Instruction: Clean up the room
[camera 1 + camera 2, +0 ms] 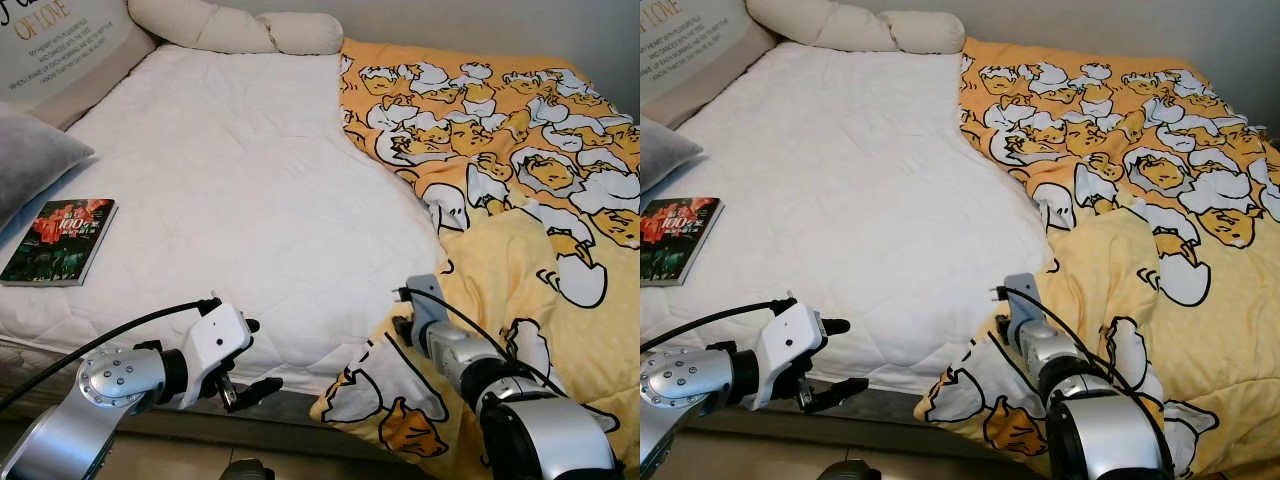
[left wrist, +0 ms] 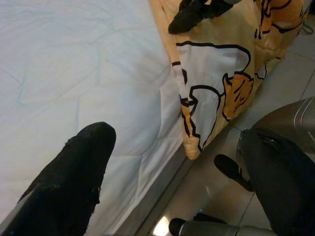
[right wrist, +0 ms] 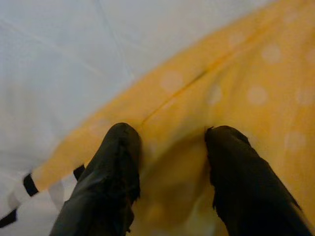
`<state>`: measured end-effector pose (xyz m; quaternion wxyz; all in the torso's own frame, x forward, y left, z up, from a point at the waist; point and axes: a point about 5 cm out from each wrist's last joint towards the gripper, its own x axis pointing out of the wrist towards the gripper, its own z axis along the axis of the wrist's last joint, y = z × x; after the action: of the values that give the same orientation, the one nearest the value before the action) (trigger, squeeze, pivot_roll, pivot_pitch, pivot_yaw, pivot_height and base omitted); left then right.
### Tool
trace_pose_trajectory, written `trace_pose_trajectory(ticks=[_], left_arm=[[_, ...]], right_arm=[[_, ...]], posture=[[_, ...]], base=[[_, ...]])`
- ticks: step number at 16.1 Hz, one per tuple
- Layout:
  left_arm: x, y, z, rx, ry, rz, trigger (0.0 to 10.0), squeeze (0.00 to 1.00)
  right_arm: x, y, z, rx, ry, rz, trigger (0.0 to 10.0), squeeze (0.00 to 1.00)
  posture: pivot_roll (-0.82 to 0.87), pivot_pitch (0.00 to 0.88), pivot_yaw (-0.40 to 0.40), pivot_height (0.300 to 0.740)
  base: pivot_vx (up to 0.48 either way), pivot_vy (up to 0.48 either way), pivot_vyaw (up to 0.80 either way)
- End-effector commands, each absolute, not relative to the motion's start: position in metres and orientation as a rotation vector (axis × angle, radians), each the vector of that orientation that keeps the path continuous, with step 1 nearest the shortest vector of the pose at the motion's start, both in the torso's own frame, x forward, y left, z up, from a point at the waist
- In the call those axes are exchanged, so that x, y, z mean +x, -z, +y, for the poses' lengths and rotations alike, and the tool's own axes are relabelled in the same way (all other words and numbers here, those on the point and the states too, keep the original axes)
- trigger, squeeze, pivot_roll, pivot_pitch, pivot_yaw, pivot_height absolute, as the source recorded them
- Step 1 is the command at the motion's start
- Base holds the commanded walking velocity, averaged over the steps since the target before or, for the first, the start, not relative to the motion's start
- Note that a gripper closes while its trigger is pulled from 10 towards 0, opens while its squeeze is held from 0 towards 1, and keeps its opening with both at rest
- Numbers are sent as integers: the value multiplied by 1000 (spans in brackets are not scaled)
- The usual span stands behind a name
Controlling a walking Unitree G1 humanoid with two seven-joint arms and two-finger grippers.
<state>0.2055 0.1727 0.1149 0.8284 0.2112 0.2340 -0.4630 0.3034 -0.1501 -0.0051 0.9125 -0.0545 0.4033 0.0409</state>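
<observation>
I see the yellow duvet, printed with white-and-orange cartoon figures, rumpled across the right side of the bed with its polka-dotted underside folded over and a corner hanging off the mattress edge. My right gripper presses into that folded edge, fingers parted with cloth bunched between them. My left gripper hangs spread and empty by the mattress edge, left of the hanging corner.

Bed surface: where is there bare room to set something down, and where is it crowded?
The white mattress pad is bare from the book across to the yellow duvet, and up to the pillows. The duvet covers the robot's right side, where the right tool presses into it, fingers apart.
</observation>
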Motion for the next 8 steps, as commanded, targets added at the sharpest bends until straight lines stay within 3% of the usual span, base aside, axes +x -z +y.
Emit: trace_pose_trajectory(ticks=[1, 8], left_arm=[[202, -118, 171, 450, 1003, 498, 10000, 0], [200, -117, 171, 457, 1013, 521, 10000, 0]], right_arm=[[295, 13, -159, -81, -41, 877, 0, 0], [286, 20, -164, -28, -17, 903, 0, 0]], posture=[[254, 44, -40, 740], [254, 28, -32, 740]], base=[[0, 0, 0], [0, 0, 0]])
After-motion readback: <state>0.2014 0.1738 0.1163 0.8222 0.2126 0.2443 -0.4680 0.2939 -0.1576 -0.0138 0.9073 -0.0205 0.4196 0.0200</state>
